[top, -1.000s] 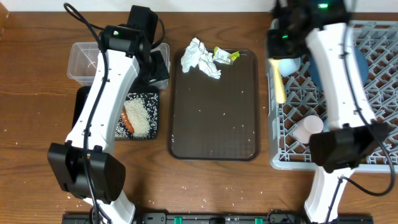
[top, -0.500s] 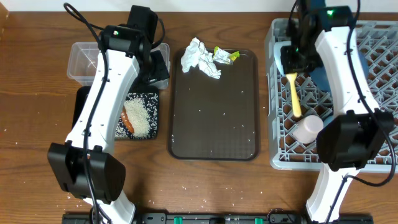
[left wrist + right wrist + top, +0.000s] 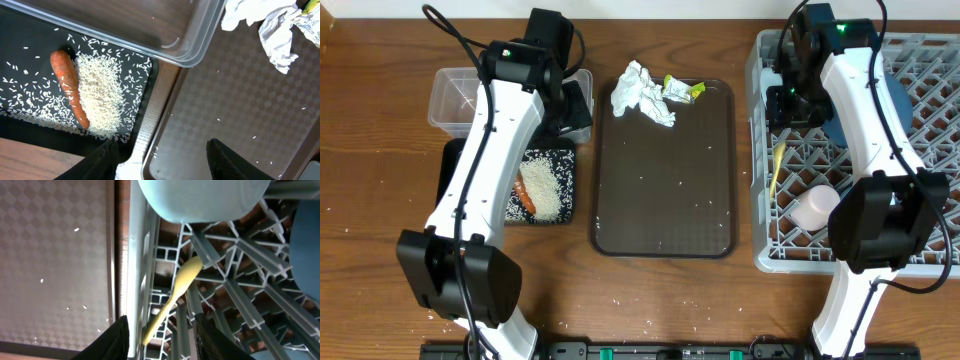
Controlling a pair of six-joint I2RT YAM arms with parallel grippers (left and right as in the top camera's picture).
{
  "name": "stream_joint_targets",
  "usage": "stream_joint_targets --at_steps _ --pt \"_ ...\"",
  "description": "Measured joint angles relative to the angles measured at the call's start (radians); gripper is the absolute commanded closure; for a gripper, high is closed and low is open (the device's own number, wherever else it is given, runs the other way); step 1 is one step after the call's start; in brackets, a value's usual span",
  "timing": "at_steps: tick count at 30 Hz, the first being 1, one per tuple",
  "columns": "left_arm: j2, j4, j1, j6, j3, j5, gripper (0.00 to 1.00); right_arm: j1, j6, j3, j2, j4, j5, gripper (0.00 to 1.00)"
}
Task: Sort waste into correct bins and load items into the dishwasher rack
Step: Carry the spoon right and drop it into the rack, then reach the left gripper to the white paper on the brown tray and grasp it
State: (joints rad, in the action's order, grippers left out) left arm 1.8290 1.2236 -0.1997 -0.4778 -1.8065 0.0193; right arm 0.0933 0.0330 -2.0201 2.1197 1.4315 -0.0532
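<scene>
— The right gripper [image 3: 160, 326]: clenched or loose?

— Loose. Its two fingers stand apart at the bottom of the wrist view, with nothing gripped between them. The yellow spoon [image 3: 176, 292] lies below them on the lattice of the dishwasher rack [image 3: 757, 230]. It slants along the rack's left wall, with its broader end toward the light-blue cup [image 3: 200, 200].

— And that cup?

— It sits in the rack near the far left corner (from overhead the arm covers most of it). The blue plate [image 3: 309, 255] shows just to its right. The pink-and-white cup [image 3: 812, 208] sits farther toward the front of the rack, near the spoon's thin end.

— The left gripper [image 3: 161, 147]?

— Spread as well, and it holds nothing. It hangs over the strip of table between the black tray [image 3: 25, 40] and the brown serving tray [image 3: 665, 190].

— Where is the waste?

— The carrot [image 3: 67, 85] lies in the black tray, touching a heap of rice [image 3: 100, 95] along one side, with loose grains scattered around both. The clear tub [image 3: 190, 55] stands just beside the black tray, on its far side. The napkin [image 3: 642, 93] is crumpled at the far end of the brown serving tray. The wrapper [image 3: 682, 90] is right against the napkin, nearer the rack. A few stray grains dot the brown serving tray's surface.
</scene>
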Motion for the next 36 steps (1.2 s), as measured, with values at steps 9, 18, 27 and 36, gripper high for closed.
stream_joint_targets --at_steps 9,18,27,36 --pt "0.0 -0.032 -0.002 0.026 0.0 0.013 0.26 0.0 -0.005 -0.016 0.0 -0.023 -0.051 0.37" --pt "0.0 -0.288 -0.125 0.22 0.0 0.114 0.11 0.054 -0.017 -0.156 -0.115 -0.054 -0.182 0.01" --pt "0.124 -0.568 -0.219 0.304 -0.012 0.022 0.02 0.088 0.007 -0.191 -0.343 0.039 -0.142 0.01" --pt "0.358 -0.806 -0.217 0.371 -0.012 -0.08 0.02 0.088 0.009 -0.19 -0.361 0.147 -0.071 0.01"
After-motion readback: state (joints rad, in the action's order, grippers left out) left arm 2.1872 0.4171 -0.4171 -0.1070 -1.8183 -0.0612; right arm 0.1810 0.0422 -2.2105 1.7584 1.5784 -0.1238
